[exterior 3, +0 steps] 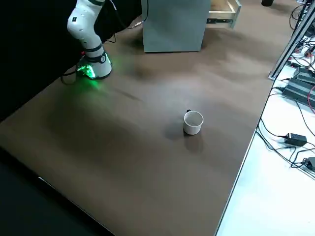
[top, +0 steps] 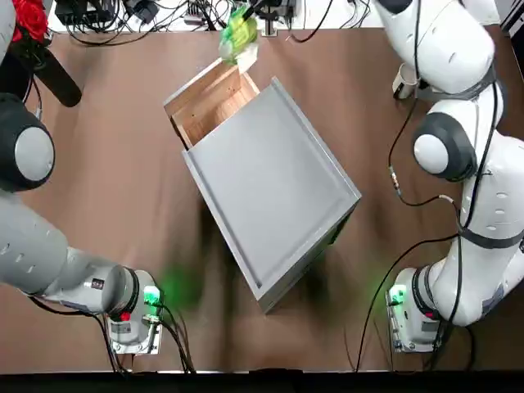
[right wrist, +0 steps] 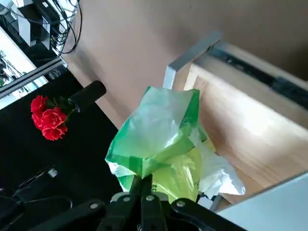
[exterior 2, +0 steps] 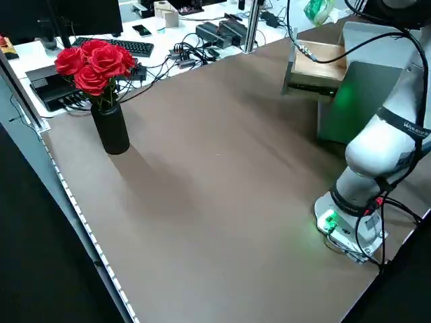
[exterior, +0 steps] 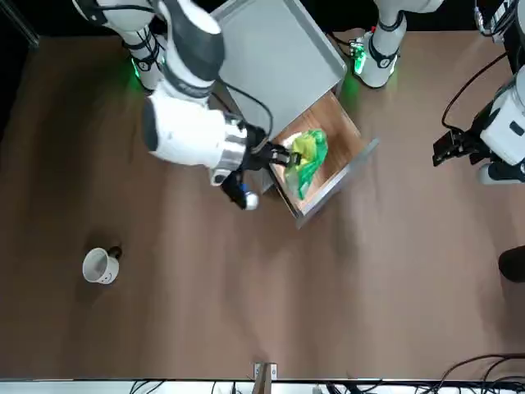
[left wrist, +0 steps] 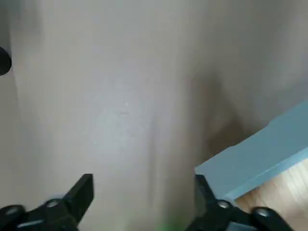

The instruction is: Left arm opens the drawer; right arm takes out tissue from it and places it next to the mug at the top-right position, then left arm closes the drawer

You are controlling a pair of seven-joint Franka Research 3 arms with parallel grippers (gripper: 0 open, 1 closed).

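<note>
1. Clock directions are read from overhead around the grey cabinet [top: 270, 192], with 12 o'clock pointing away from the robot's bases. The left arm's green-lit base [top: 135, 327] stands between 7 and 8 o'clock, the right arm's [top: 413, 315] at about 4 o'clock.
2. The cabinet sits at an angle on the brown tabletop [top: 123, 188], its drawer [top: 217, 102] pulled open toward 11 o'clock, showing the light wooden interior.
3. The left gripper [left wrist: 144, 202] hovers over the table toward 10 o'clock, beyond the drawer's left side. It is released, its two fingers spread well apart with nothing between them.
4. The white mug [exterior 3: 193, 123] stands upright on the table at about 2 o'clock, its handle on the side toward the cabinet.
5. A black vase of red roses [exterior 2: 111, 128] stands near 10 o'clock, well apart from the cabinet.
6. The green-and-yellow tissue packet [right wrist: 163, 139] hangs raised at the open drawer, between 11 and 12 o'clock.
7. The right gripper [right wrist: 146, 185] is clenched on the packet, pinching its crinkled wrapper.
8. Farthest off, past the table's 12 o'clock edge, black cables [top: 123, 29] lie on a white surface.
</note>
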